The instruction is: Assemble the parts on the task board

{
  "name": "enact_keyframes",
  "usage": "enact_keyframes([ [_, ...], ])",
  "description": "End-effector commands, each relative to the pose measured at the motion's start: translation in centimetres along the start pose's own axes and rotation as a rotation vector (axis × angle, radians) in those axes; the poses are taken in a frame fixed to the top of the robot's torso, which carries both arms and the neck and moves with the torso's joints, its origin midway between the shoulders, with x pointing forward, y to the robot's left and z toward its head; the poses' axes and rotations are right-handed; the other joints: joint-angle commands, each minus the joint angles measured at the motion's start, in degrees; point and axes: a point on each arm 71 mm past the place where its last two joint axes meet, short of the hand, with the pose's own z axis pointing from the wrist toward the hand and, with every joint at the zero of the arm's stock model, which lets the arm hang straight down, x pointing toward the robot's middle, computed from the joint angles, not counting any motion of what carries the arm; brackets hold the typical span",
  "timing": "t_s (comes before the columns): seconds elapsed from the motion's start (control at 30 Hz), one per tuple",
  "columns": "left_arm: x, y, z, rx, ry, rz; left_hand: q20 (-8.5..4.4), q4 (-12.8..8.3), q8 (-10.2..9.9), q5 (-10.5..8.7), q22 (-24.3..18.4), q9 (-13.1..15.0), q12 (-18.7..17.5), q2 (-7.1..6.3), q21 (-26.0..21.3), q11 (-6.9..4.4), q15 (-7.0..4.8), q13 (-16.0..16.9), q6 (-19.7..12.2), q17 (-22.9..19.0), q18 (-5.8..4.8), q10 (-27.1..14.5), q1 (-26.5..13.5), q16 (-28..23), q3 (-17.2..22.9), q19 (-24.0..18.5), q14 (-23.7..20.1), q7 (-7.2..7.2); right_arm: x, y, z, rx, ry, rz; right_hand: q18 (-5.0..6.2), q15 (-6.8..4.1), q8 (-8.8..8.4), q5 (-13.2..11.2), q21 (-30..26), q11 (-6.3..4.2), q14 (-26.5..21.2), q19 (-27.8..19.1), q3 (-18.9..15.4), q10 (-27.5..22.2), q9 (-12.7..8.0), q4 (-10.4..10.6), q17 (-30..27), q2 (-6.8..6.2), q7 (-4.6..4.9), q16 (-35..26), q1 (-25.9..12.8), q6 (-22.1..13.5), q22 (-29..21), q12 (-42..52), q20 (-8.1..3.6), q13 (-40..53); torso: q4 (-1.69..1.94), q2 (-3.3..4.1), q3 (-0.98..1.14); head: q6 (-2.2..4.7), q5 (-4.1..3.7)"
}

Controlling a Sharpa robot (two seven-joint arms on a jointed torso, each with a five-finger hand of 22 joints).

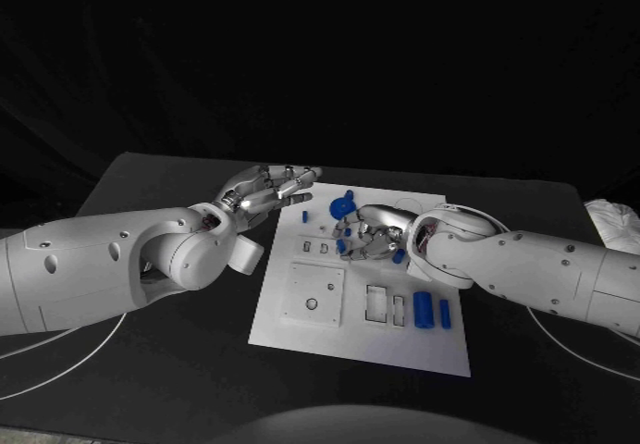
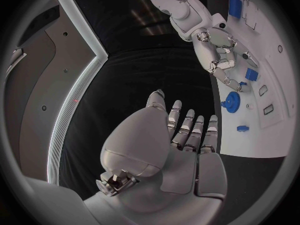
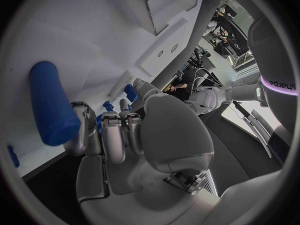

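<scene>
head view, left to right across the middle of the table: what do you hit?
Left arm → left hand → right hand over the task board → right arm.

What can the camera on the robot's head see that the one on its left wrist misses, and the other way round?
Only the head view takes in the whole task board, with its square recessed plate and the blue cylinder near the robot. Only the left wrist view shows the left hand from behind, fingers apart and holding nothing. Both show the right hand bent over the board's far part and the blue gear beside it.
</scene>
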Motion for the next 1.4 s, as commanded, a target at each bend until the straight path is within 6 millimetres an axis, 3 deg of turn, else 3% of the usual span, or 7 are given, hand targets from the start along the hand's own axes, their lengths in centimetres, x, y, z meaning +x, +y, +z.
enact_keyframes([
  [0.03,0.2,0.0,0.1,0.004,0.020,-0.004,-0.03,0.06,0.33,0.27,0.07,0.01,0.20,-0.04,0.26,-0.12,0.37,0.06,0.05,0.08,-0.95,0.40,0.67,0.19,0.24,0.24,0.17,1.88,0.2,0.1,0.0,-0.009,0.014,-0.019,0.30,0.27,-0.65,-1.76,-0.28,0.25,5.88,-0.10,-0.81,5.87,-0.71,0.10,15.08,0.07,-0.01,0.20,-0.71,-0.21,10.63,0.22,0.27,15.05,0.02,-0.01,-0.02,-0.01,0.07],
  [0.8,-0.8,-0.3,-0.1,0.041,-0.049,0.097,-0.10,-0.18,0.65,-1.90,0.31,-0.01,0.54,-1.71,1.05,-0.01,0.47,0.04,-0.34,0.35,-1.43,0.41,2.21,2.41,0.22,1.34,1.35,1.97,-6.9,2.3,-4.0,-0.235,-0.298,0.002,0.80,0.42,-3.14,-10.97,-2.59,0.39,5.88,-2.32,-19.40,5.87,-5.42,11.94,15.08,-4.89,0.12,0.20,-9.59,0.33,9.92,0.22,0.27,15.05,-0.11,-0.22,0.16,0.68,0.36],
  [0.93,-1.6,-0.9,-0.7,0.067,-0.156,0.245,-0.27,0.16,2.66,-12.83,4.93,0.53,9.92,-5.06,12.13,2.28,1.19,2.53,3.31,4.95,0.61,13.01,-0.07,19.26,-2.51,19.17,21.59,1.34,-8.8,2.4,-6.1,-0.236,-0.337,0.023,0.81,0.53,-2.76,-11.00,-2.71,0.50,5.88,-2.47,-19.80,5.87,-5.57,11.91,15.08,-3.51,0.24,0.20,-11.05,1.44,9.91,0.22,0.36,15.05,-0.45,-0.36,0.13,0.88,0.61],
  [1.07,-2.3,-2.2,-1.0,0.092,-0.247,0.422,-3.54,0.07,6.43,-16.68,8.96,1.25,23.18,-6.77,21.54,-2.99,-4.32,7.78,7.85,11.71,2.81,27.60,-3.44,35.50,-3.83,35.74,35.71,1.64,-10.4,1.6,-8.5,-0.196,-0.359,0.039,0.82,0.71,-2.62,-11.05,-2.86,0.67,5.88,-2.70,-19.05,5.87,-5.81,11.79,15.08,-0.36,0.39,0.20,-12.75,2.08,9.88,0.22,0.51,15.05,-1.01,-0.98,0.35,0.53,0.86],
  [1.17,-2.4,-3.3,-0.7,0.052,-0.269,0.553,-7.55,-1.15,9.06,-16.63,12.87,1.56,38.61,-7.11,29.31,-6.89,-8.31,16.82,10.03,28.76,2.78,36.32,-5.87,53.97,-4.46,45.38,47.39,-1.04,-11.1,0.6,-10.1,-0.147,-0.364,0.080,0.67,0.81,-2.40,-11.03,-2.33,0.73,5.88,-2.21,-18.89,5.87,-5.93,11.64,15.08,2.22,0.40,0.20,-14.00,2.73,10.11,0.22,0.62,15.05,-1.60,-1.71,0.59,0.09,1.13],
  [1.3,-2.0,-4.0,0.1,-0.121,-0.199,0.707,-10.50,-0.12,13.48,-17.57,28.13,2.56,66.30,-7.27,48.02,-9.17,-11.40,78.96,13.99,83.63,1.57,69.11,-12.76,72.87,-5.06,54.27,77.70,-3.60,-11.4,-0.6,-11.1,-0.084,-0.360,0.156,0.26,0.99,-1.96,-10.67,-0.71,0.92,5.88,-0.64,-19.47,5.87,-6.10,11.57,15.08,5.84,0.62,0.20,-15.53,3.70,10.70,0.22,0.82,15.05,-2.55,-2.50,0.99,-0.43,1.79],
  [1.4,-1.5,-3.9,0.7,-0.333,-0.101,0.833,-11.73,0.14,15.43,-17.90,59.05,3.50,67.73,-8.13,69.05,-10.85,-12.31,86.68,17.35,87.30,-2.53,73.60,-17.44,73.15,-3.45,64.12,79.91,-4.49,-11.1,-1.5,-11.4,-0.029,-0.325,0.220,-0.14,1.10,-1.30,-9.11,0.97,1.03,5.88,0.99,-20.05,5.87,-6.07,11.52,15.08,8.00,0.74,0.20,-15.61,4.95,11.26,0.22,0.96,15.05,-3.54,-3.05,1.57,-1.06,2.44],
])
